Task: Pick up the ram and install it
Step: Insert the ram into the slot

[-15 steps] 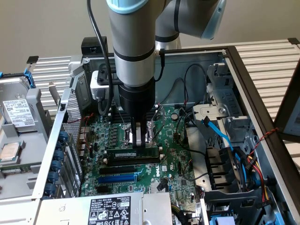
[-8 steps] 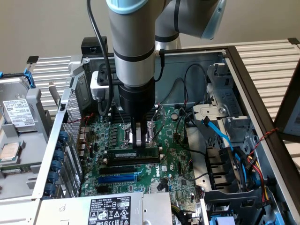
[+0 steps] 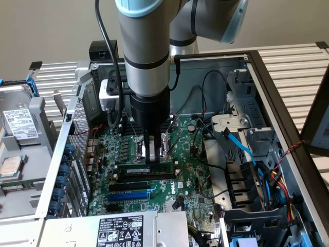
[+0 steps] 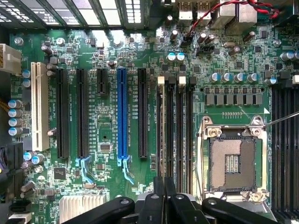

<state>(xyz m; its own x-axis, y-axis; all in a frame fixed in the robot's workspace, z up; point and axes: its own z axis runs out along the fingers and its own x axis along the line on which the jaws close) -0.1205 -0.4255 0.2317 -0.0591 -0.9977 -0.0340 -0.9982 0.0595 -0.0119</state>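
The ram, a long green stick with black chips and a white label, stands on edge along the nearest black memory slot of the motherboard. My gripper comes straight down on its middle. In the wrist view the ram appears edge-on as a thin line running from between the fingertips. The gripper has its two dark fingers pressed close together on the stick. I cannot tell how deep the stick sits in the slot.
More black memory slots lie beside it, then the open CPU socket. A blue expansion slot and black slots lie on the other side. Blue and black cables and drive bays crowd the exterior view's right, inside the case walls.
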